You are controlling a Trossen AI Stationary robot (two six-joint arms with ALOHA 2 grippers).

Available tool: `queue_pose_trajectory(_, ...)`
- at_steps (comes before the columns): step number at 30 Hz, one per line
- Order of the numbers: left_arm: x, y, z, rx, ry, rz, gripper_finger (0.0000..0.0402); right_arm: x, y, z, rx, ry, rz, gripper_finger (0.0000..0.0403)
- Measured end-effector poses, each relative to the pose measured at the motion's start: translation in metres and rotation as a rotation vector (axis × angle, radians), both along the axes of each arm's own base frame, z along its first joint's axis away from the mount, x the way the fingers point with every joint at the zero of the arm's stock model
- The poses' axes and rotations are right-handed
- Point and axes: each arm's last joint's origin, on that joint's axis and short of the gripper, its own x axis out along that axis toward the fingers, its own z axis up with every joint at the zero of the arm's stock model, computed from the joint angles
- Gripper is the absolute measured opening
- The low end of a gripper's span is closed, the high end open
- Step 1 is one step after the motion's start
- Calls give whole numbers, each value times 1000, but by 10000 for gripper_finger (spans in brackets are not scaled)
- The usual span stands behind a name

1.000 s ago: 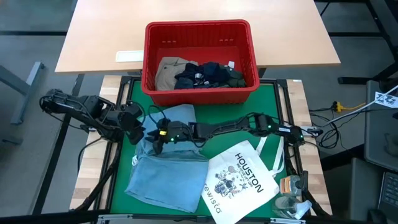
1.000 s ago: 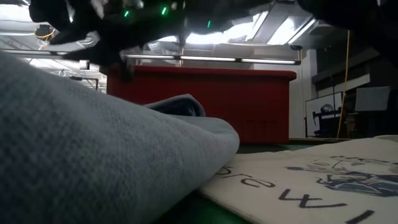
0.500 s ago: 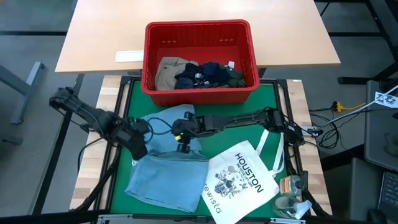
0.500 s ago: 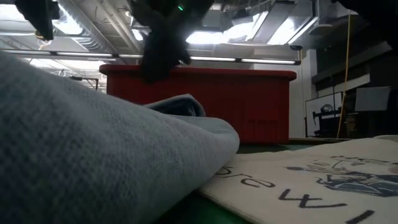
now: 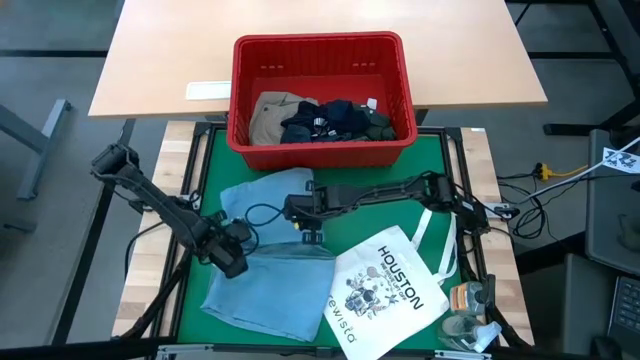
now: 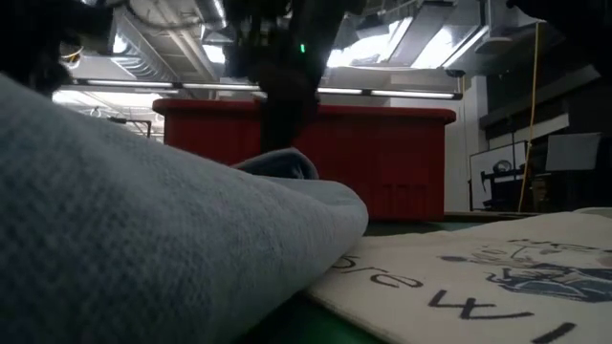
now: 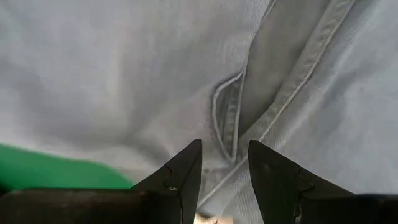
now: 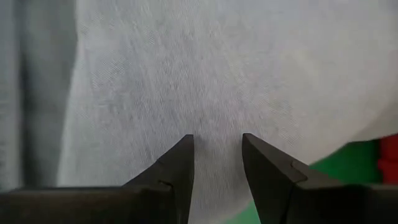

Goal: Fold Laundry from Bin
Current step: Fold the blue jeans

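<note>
Denim garment (image 5: 268, 268), light blue, lies folded on the green mat (image 5: 440, 150) before you. At its left edge hovers the left gripper (image 5: 232, 262), fingers parted, empty. Right gripper (image 5: 306, 231) hangs above the cloth's right edge, likewise parted, grasping nothing. Beyond stands the red bin (image 5: 322, 55) holding the remaining laundry (image 5: 322, 120).

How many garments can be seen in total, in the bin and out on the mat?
4: a light blue denim garment on the green mat under both grippers, and khaki, navy and dark green ones inside the red bin. More may be buried underneath.
</note>
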Motion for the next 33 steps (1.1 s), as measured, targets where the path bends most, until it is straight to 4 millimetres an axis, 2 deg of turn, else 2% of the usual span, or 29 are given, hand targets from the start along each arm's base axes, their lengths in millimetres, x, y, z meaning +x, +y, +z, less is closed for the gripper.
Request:
queue_pose_trajectory(7,-18,13,-38,43,82,37,126,-13,0,-48,34,84,-9,134)
queue_pose_trajectory(13,-21,15,-43,21,113,61,126,-16,1,-55,63,88,-24,134)
queue_pose_trajectory(17,-17,10,-29,-13,130,52,126,-17,1,-42,78,43,-18,134)
queue_pose_trajectory(26,-4,4,26,51,92,32,126,-30,0,26,83,-136,6,134)
queue_pose_trajectory(29,1,6,35,81,33,44,126,-35,-2,46,29,-197,0,134)
queue_pose_trajectory(33,8,15,37,99,2,98,126,-38,-5,53,-90,-208,-9,134)
